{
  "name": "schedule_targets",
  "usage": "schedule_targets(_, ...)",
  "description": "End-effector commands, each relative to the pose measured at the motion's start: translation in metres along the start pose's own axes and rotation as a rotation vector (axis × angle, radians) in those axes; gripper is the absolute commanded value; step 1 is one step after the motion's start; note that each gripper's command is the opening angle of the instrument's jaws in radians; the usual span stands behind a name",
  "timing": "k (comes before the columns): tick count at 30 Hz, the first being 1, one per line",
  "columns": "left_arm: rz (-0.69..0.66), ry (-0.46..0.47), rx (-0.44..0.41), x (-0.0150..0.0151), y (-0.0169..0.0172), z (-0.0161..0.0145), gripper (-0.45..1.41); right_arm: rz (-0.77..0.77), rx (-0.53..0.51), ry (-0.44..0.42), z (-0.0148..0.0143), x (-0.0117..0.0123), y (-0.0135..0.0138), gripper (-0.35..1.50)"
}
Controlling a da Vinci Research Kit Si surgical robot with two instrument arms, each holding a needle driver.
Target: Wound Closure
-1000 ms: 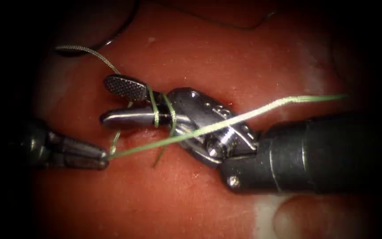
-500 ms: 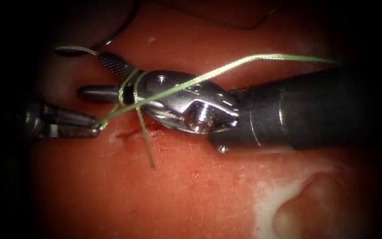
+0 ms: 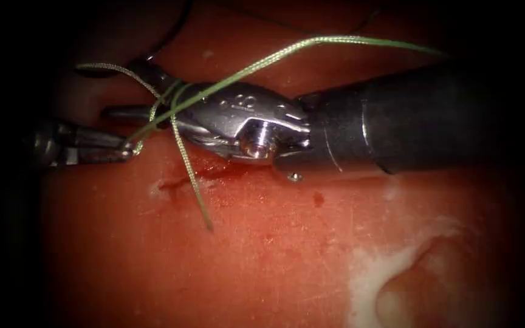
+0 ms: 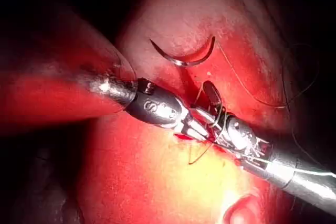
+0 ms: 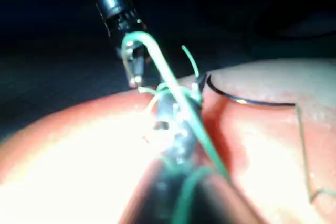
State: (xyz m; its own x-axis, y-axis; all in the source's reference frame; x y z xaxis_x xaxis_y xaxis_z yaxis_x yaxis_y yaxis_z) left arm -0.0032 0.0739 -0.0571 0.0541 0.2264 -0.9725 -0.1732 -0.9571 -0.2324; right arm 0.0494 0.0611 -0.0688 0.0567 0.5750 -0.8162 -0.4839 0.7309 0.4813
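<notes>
Left tool (image 3: 130, 150) clamped on the green thread (image 3: 262, 62) just left of the cut (image 3: 180, 181). Right tool (image 3: 130, 91), jaws apart and holding nothing, carries two thread loops around its jaws (a short cut end (image 3: 194, 194) trails over the tissue (image 3: 262, 255)). The needle (image 4: 184, 59) lies free on the tissue beyond both tools, not in it.

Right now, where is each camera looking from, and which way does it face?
Endoscope: above and in front, facing down at the tissue; left gripper holds the thread, looped round the open, empty right gripper.
Left wrist: near the left arm's wrist, looking along its shaft at its gripper; the needle lies free on the tissue.
Right wrist: near the right arm's wrist, looking along its own shaft.
Shared: both wrist views show the needle and thread.
</notes>
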Motion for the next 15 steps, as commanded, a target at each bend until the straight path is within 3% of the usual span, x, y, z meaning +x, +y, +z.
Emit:
schedule_targets(1,-0.007,0.000,0.001,-0.0008,0.0002,0.0005,-0.35,-0.018,-0.002,0.002,0.0012,0.0000,-0.0002,0.91)
schedule_targets(15,-0.012,-0.002,0.006,-0.0010,-0.0004,0.0000,-0.35,-0.099,-0.010,-0.006,0.0034,0.0002,-0.0004,0.84)
